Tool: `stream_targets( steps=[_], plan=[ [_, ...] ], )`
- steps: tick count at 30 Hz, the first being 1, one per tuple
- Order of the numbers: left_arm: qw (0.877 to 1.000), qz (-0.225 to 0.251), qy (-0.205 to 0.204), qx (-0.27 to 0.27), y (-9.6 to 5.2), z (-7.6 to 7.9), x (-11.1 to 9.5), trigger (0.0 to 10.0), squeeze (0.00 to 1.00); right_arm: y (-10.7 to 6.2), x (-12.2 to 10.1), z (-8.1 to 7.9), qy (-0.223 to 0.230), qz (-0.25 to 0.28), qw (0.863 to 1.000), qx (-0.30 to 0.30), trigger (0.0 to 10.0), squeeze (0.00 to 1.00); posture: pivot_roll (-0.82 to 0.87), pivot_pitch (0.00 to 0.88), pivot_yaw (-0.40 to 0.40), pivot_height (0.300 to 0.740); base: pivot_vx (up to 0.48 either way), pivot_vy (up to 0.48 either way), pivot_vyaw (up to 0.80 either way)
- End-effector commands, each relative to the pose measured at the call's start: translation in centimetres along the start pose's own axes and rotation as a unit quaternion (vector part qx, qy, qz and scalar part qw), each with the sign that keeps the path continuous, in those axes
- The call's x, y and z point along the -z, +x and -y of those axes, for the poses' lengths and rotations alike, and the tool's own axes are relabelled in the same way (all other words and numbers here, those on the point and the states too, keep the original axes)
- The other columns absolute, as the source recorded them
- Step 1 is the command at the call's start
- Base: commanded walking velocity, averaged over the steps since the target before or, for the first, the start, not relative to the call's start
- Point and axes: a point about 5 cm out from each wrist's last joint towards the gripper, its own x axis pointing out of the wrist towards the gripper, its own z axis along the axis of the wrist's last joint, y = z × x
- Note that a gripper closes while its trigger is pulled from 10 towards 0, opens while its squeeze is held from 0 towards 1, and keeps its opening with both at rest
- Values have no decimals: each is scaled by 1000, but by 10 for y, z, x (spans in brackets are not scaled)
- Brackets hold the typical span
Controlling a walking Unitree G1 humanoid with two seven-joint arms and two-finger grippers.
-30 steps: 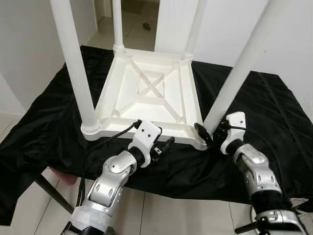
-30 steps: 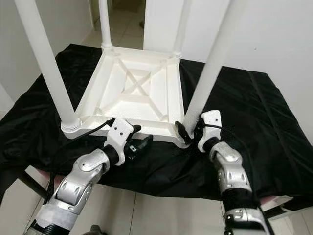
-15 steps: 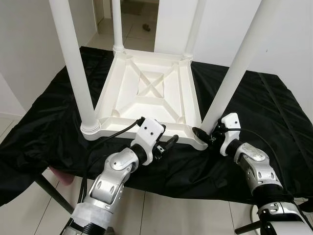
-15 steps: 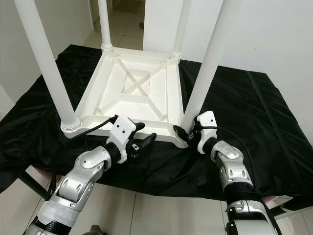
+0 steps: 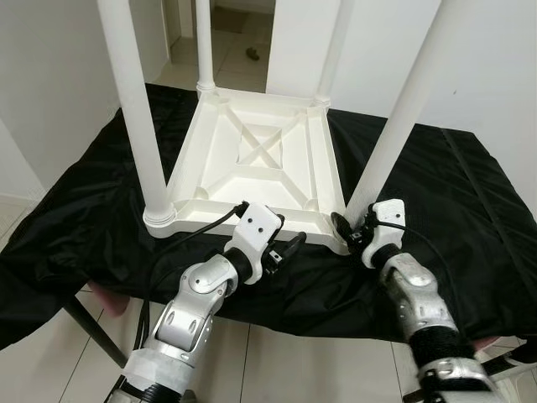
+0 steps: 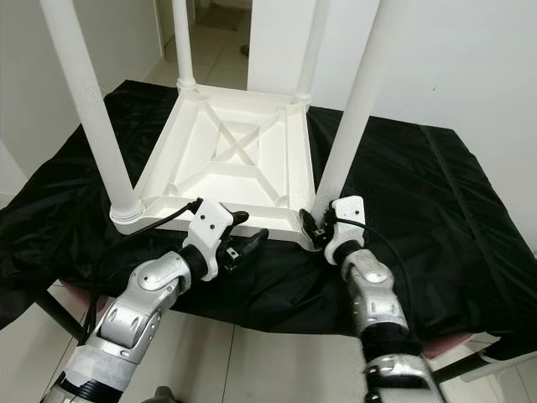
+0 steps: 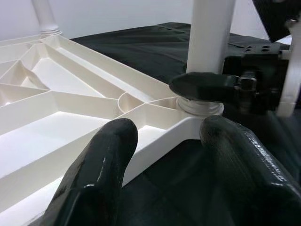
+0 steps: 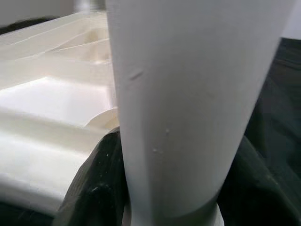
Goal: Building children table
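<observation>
**Right gripper on the near right leg, left gripper at the table's rim**

While the white children's table [image 5: 260, 164] lies upside down on the black cloth [image 5: 453, 193], both arms work its near edge. Nearest us, the left gripper [image 5: 281, 249] sits at the near rim, fingers spread wide; the left wrist view has one finger [image 7: 101, 160] over the rim and the other outside it, nothing clamped. Just right of it, the right gripper [image 5: 351, 232] wraps the base of the near right leg [image 5: 394, 126], fingers closed around the white tube.

The table looks like light, stiff moulded plastic, smooth and probably slippery, so low on the leg near its socket seems the sound place to hold.

The right wrist view shows a black finger [image 8: 96, 186] hugging the leg at its collar, which the head views blur. Farther off, the head views give the near left leg [image 5: 138, 117] and two far legs standing upright, though of these the wrist cameras catch only the foot of a far leg.
</observation>
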Motion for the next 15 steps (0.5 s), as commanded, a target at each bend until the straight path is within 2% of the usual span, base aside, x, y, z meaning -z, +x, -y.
stream_targets(
  steps=[1,2,8,9,12,15],
  plan=[
    [1000,-2,7,-6,1,1,0,10000,0,-6,7,13,2,-19,997,77,0,0,59,0,-62,740,0,0,0],
    [1000,0,6,-6,3,2,-1,10000,0,-8,10,8,0,-26,992,120,0,0,55,0,-62,740,0,0,0],
    [1000,7,6,-4,7,2,-4,10000,0,-7,10,2,4,-32,985,170,0,0,54,0,-67,740,0,0,0],
    [1000,8,7,-4,7,2,-5,10000,0,-6,9,-1,13,-31,980,196,0,0,60,0,-69,740,0,0,0],
    [1000,8,8,-5,7,1,-5,10000,0,-6,8,-3,15,-30,977,209,0,0,60,0,-69,740,0,0,0],
    [1000,9,8,-7,7,0,-5,10000,0,-3,5,-12,33,-21,980,193,0,0,60,0,-70,740,0,0,0]
  ],
)
